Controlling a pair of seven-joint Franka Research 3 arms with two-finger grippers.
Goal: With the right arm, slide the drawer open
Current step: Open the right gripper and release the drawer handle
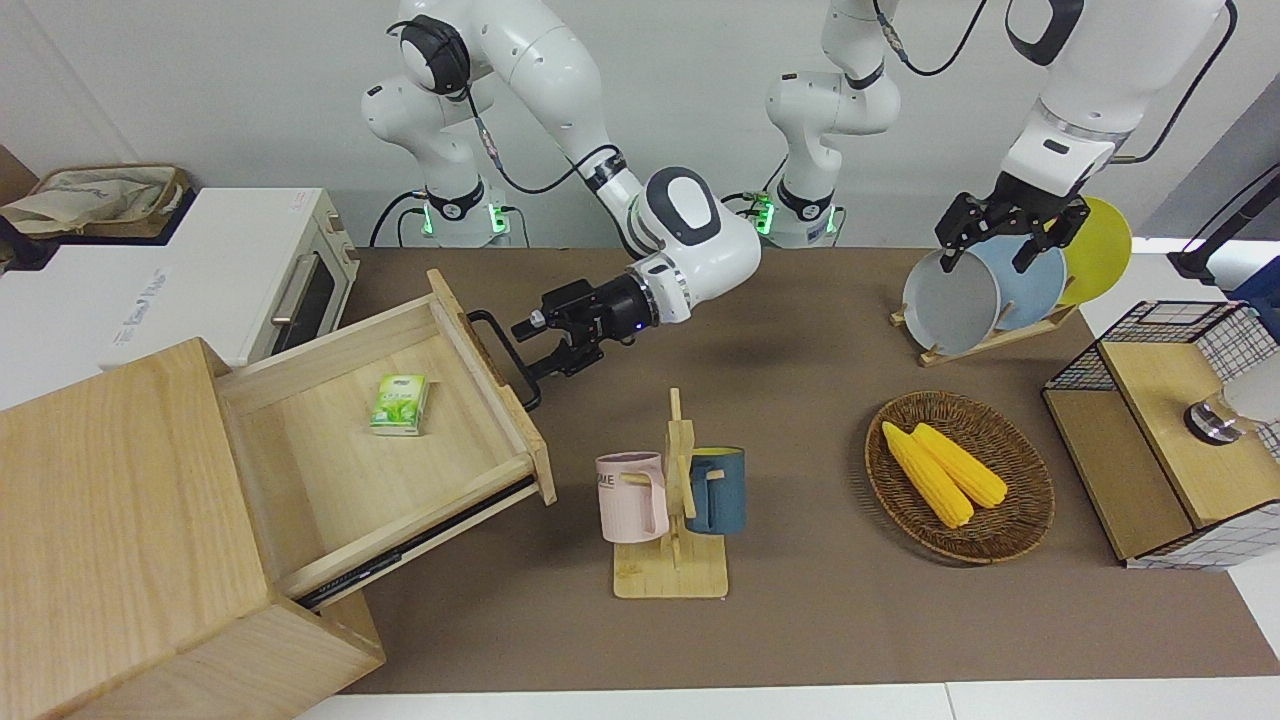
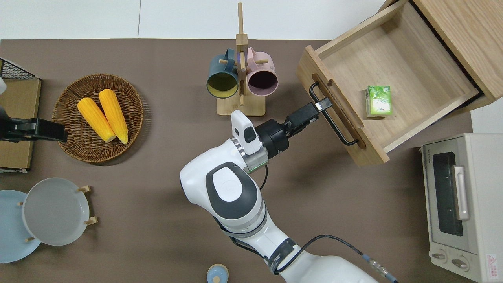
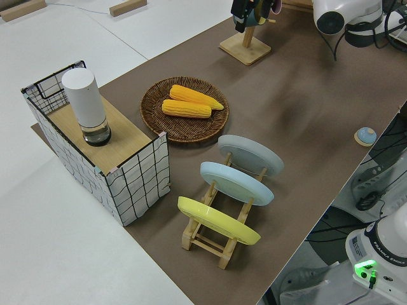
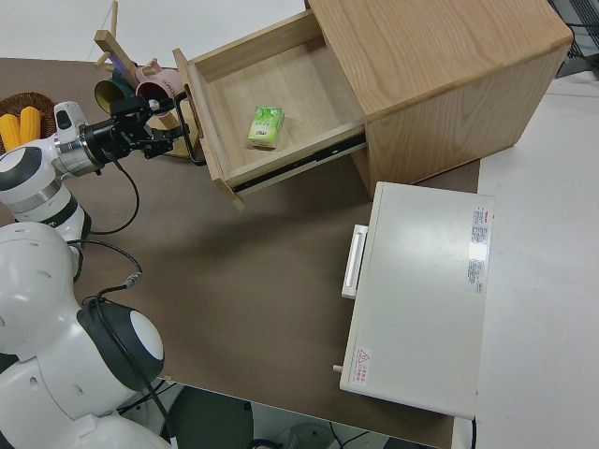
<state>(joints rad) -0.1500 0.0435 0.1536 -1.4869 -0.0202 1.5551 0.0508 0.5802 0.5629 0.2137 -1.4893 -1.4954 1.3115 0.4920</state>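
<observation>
The wide light-wood drawer [image 1: 400, 480] stands pulled far out of the big pale wooden box [image 1: 110, 500], toward the mug rack. It also shows in the overhead view [image 2: 408, 67]. A small green packet [image 2: 379, 101] lies on its floor. The black bar handle [image 2: 334, 118] is on its front. My right gripper [image 2: 320, 106] is open at the handle, one finger above the bar and one below. I cannot tell if it touches the bar. My left gripper [image 1: 1000, 240] is parked and open.
A wooden mug rack [image 2: 240, 74] with a blue and a pink mug stands close beside the drawer front. A white toaster oven [image 2: 459, 196] sits nearer to the robots than the box. A wicker basket [image 1: 960, 475] with corn, a plate rack [image 1: 990, 290] and a wire-grid cabinet [image 1: 1170, 430] stand toward the left arm's end.
</observation>
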